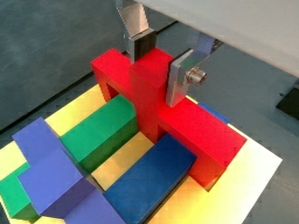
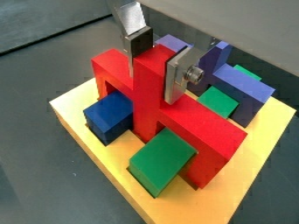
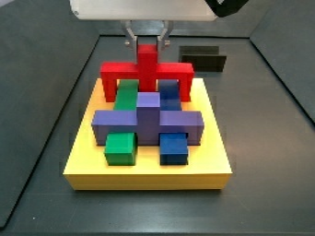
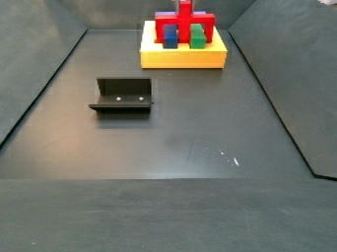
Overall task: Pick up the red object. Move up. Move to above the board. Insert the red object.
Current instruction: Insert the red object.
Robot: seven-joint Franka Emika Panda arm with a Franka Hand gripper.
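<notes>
In a side view the dark worktop [image 4: 171,148] carries, nearest the camera at about 9 o'clock of centre, the fixture [image 4: 122,95], standing well apart from the work. Farther back, at 12 o'clock, sits the yellow board [image 4: 183,55]. In a side view the board [image 3: 150,166] bears a green block [image 3: 120,146] and a blue block [image 3: 175,146] at its near edge, then the purple piece [image 3: 147,118], then the red object [image 3: 146,74] at the far edge. The red object's two legs reach down to the board surface; whether they are fully seated in their slots cannot be told. Judged from this, pick-up, lift and transfer are complete, and insertion is under way or nearly finished; release and withdrawal remain. The tool [image 3: 147,39] hangs vertically above the board's far edge. In both wrist views the tool [image 1: 167,59] pinches the central post of the red object [image 1: 158,92] between its silver fingers [image 2: 184,77], pads pressed to opposite faces.
</notes>
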